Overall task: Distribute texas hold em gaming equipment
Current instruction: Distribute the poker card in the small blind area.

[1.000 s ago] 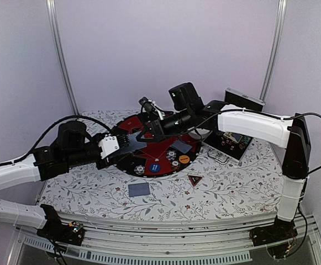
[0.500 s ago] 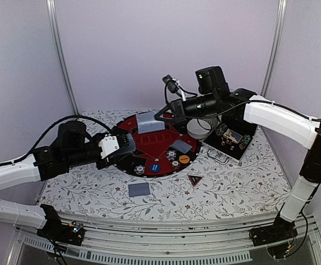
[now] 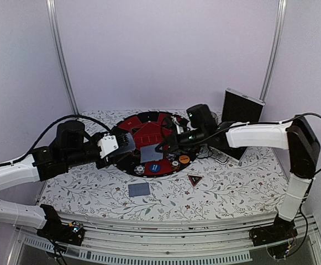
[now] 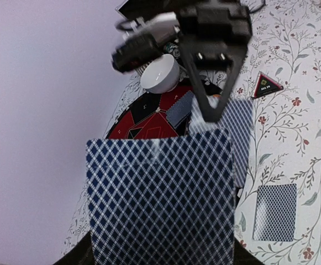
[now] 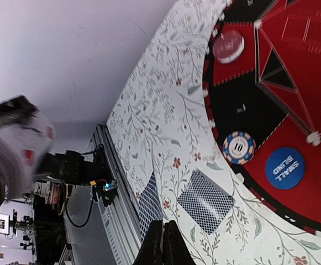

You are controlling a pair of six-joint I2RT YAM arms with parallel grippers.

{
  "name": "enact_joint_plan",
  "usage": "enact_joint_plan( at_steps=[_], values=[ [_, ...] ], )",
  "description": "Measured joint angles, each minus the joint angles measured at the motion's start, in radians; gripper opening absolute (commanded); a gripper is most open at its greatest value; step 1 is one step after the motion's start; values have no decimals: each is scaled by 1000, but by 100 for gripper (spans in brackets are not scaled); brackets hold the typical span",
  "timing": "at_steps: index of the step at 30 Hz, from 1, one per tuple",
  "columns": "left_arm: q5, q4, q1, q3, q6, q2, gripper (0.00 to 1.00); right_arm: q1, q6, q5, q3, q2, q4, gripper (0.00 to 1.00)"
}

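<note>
Your left arm (image 3: pixel 16 171) reaches inward with left fingers (image 3: pixel 125 142) part-spread; your right arm (image 3: pixel 259 134) stretches leftward, right fingers (image 5: pixel 156 248) pinched tight.

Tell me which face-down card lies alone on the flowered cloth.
The card nearest the arm bases, in front of the round board. The others are over the board or in the deck held by the left gripper.

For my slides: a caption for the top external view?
Right tool holds one grey-blue-backed playing card over the round red-and-black board while left tool grips the deck.
</note>
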Motion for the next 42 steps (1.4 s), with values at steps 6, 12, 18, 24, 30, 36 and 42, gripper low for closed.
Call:
enact_joint_plan(
  at_steps=[6, 12, 18, 24, 30, 36, 42],
  values=[
    [0, 0, 0, 0, 0, -5, 53, 129, 126, -45, -2, 271, 63, 2],
    [0, 0, 0, 0, 0, -5, 53, 147, 199, -76, 18, 344, 92, 2],
    [0, 0, 0, 0, 0, -5, 54, 143, 235, -95, 36, 375, 134, 2],
    [0, 0, 0, 0, 0, -5, 53, 142, 245, -94, 57, 384, 156, 2],
    [0, 0, 0, 0, 0, -5, 54, 140, 246, -92, 57, 407, 154, 4],
    [0, 0, 0, 0, 0, -5, 53, 127, 235, -68, 66, 412, 116, 38],
    [0, 0, 0, 0, 0, -5, 53, 122, 196, -28, 88, 410, 41, 59]
  ],
)
